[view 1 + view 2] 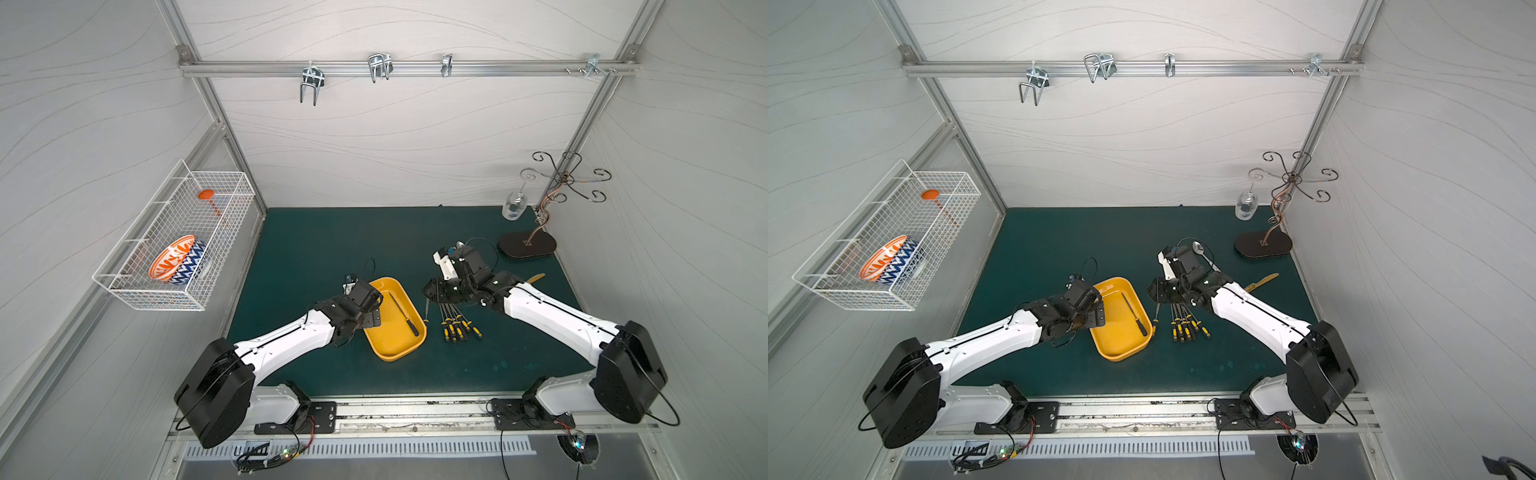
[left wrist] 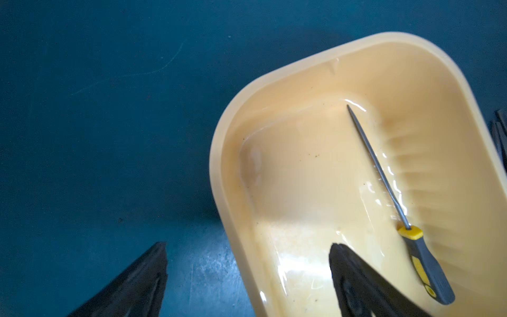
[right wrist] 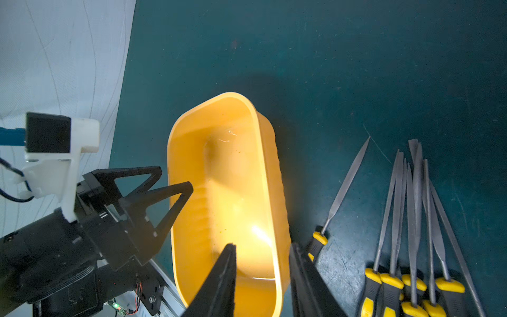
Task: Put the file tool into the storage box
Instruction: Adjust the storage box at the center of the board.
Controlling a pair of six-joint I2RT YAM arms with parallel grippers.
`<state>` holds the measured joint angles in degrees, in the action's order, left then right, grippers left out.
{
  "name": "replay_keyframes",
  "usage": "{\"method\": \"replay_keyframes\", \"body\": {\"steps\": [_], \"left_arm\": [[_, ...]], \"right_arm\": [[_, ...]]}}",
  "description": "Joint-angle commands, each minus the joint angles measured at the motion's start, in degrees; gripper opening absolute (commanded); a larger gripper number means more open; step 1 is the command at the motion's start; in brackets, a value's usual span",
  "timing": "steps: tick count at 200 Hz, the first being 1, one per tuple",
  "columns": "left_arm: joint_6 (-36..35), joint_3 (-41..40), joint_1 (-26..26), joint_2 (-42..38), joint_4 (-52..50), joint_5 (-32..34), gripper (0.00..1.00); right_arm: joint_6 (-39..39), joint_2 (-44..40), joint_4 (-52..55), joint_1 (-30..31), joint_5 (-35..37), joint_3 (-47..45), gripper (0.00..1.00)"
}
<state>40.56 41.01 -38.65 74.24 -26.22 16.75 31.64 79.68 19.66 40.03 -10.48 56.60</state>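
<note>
Here, the yellow tray [image 1: 397, 356] sits near the middle of the desk [image 1: 316, 241], a little toward its front edge. One file [image 1: 403, 313] with a grey-and-yellow handle lies inside it along the right wall. The left gripper [image 2: 248, 245] has its fingers spread wide and straddles the tray's left rim, one finger over the tray's floor and one outside over the desk, gripping nothing. The right gripper [image 3: 262, 244] hangs over the tray's right rim with its fingers parted by a moderate gap and nothing pinched; whether they touch the rim I cannot tell. Just outside that rim a loose file [image 3: 345, 186] lies on the desk. It is between the tray and a bundle of files [image 3: 411, 219], which fan out with their yellow-and-black handles toward the front edge. Behind the right arm lie a metal spoon [image 1: 1198, 248] and a wooden utensil [image 1: 536, 277]. A metal stand with curled hooks [image 1: 528, 245] and a glass jar [image 1: 513, 208] occupy the far right corner. A white wire basket [image 1: 158, 299] on the left wall holds a patterned bowl [image 1: 178, 259] and an orange spoon [image 1: 206, 194].
</note>
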Motion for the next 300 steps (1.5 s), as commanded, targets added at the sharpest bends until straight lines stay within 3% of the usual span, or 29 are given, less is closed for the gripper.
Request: {"method": "replay_keyframes", "body": {"steps": [1, 137, 148, 168, 191, 233, 270, 300], "left_arm": [[0.9, -0.2, 1.0, 0.9, 2.0, -1.6, 0.95], [1.6, -2.1, 4.1, 3.4, 5.1, -5.2, 0.92], [0.6, -1.5, 4.2, 4.8, 5.6, -5.5, 0.81], [-0.7, 0.2, 4.2, 7.4, 5.4, -5.4, 0.48], [-1.6, 1.6, 4.3, 9.2, 4.9, -4.9, 0.23], [-4.4, 4.6, 4.2, 11.4, 3.7, -1.8, 0.07], [-7.9, 9.4, 4.5, 15.5, 2.8, 1.2, 0.07], [-11.0, 12.8, 5.2, 18.5, 2.8, 3.1, 0.22]], "right_arm": [[-0.7, -0.7, 1.7, -0.5, 0.0, 0.2, 0.37], [0.1, -1.4, 1.7, -0.6, 0.0, -0.7, 0.37], [0.2, -1.4, 1.6, -0.7, 0.1, -0.8, 0.37], [0.4, -1.5, 1.6, -0.7, 0.4, -0.9, 0.37], [0.6, -1.7, 1.8, -0.7, 0.4, -1.0, 0.37], [1.2, -1.5, 1.9, -0.7, 0.3, -2.2, 0.36], [3.2, 0.3, 0.5, -0.7, -1.1, -5.5, 0.36], [2.8, 3.9, 2.5, 1.2, -1.5, -5.6, 0.37]]}}
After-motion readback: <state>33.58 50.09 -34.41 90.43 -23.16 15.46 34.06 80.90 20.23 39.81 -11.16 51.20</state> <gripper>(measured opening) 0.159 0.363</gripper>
